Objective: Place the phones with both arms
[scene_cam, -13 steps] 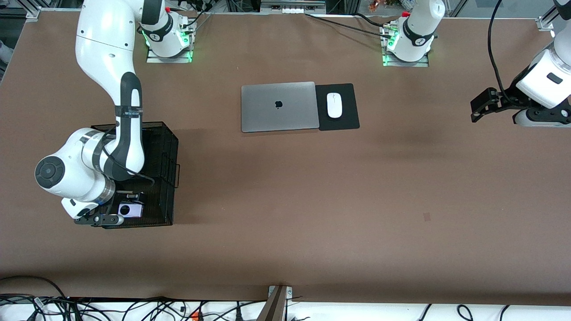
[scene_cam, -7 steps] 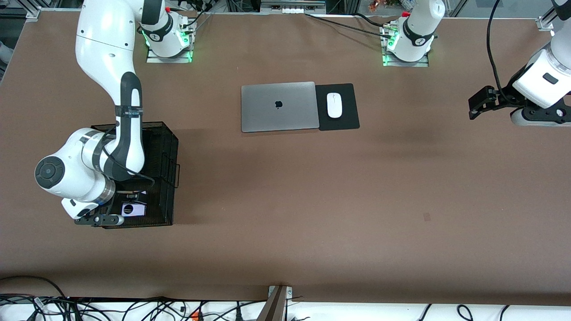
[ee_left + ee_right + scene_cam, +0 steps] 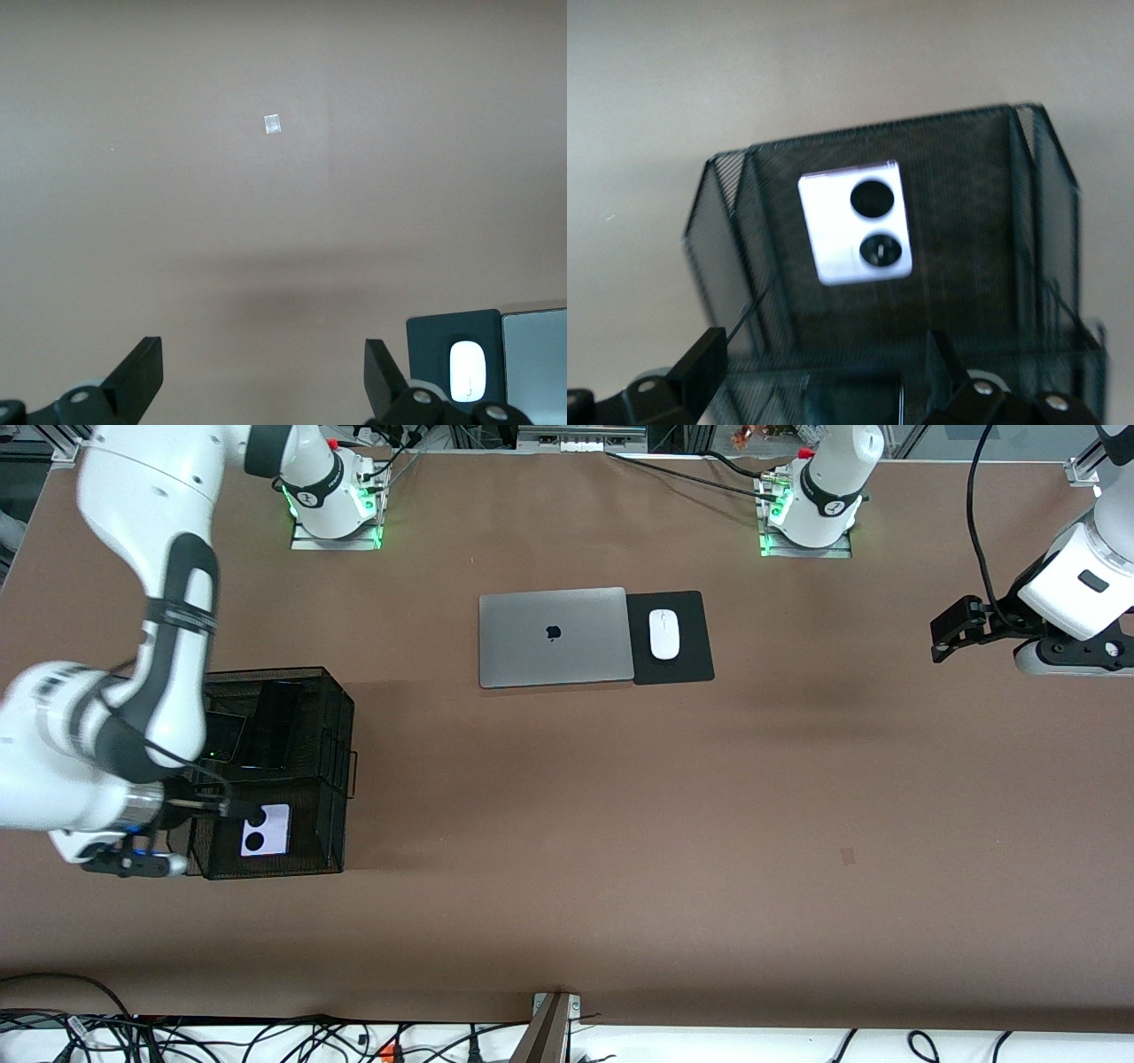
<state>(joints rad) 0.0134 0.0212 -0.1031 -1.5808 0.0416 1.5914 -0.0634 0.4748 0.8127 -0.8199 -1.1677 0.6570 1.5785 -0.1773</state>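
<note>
Black mesh organizer (image 3: 328, 717): lavender-white flip phone (image 3: 265, 830) in its compartment nearest the camera, two black phones (image 3: 266, 726) in farther compartments; right gripper (image 3: 824, 376) apart, empty, above it, risks snagging mesh; left gripper (image 3: 263, 376) apart, waiting.

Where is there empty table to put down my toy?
The table is bare from the mesh basket to the left gripper, nearer the camera than the laptop and mouse. The basket, below the right gripper, is crowded with phones.
</note>
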